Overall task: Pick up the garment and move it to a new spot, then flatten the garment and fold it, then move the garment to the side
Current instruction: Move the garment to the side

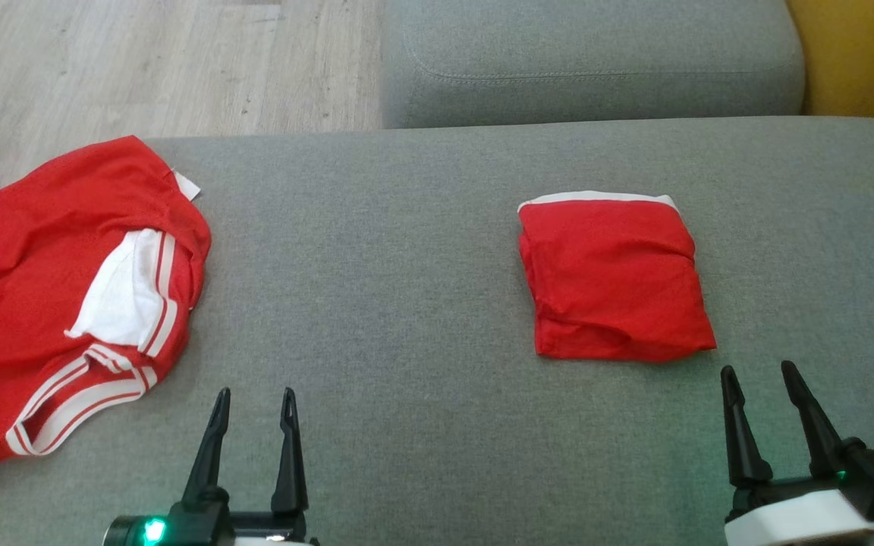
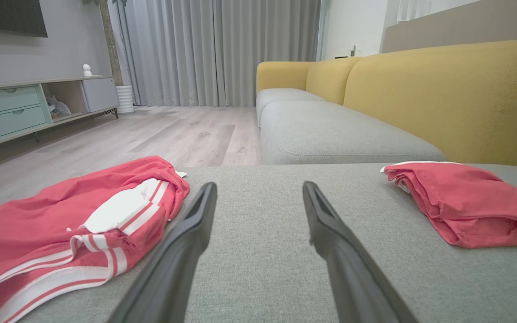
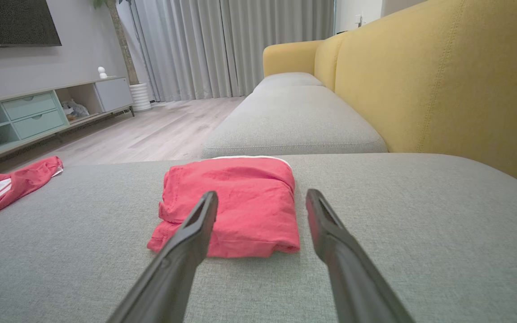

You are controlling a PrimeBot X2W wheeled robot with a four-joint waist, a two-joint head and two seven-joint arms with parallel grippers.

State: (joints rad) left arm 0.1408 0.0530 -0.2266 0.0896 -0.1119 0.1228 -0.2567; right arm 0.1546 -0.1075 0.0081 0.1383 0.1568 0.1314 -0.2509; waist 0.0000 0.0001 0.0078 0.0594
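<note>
Grey sofa seat [image 1: 407, 265], folded red garment [image 1: 613, 280] — left claw [image 1: 255, 394], right claw [image 1: 757, 368] spread, empty

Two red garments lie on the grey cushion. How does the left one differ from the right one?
The left garment lies spread out and crumpled, while the right garment is folded into a compact square. The left garment shows a white panel and striped trim; the right garment shows just a thin white edge at its far side. Both are red and lie on the grey cushion.
</note>
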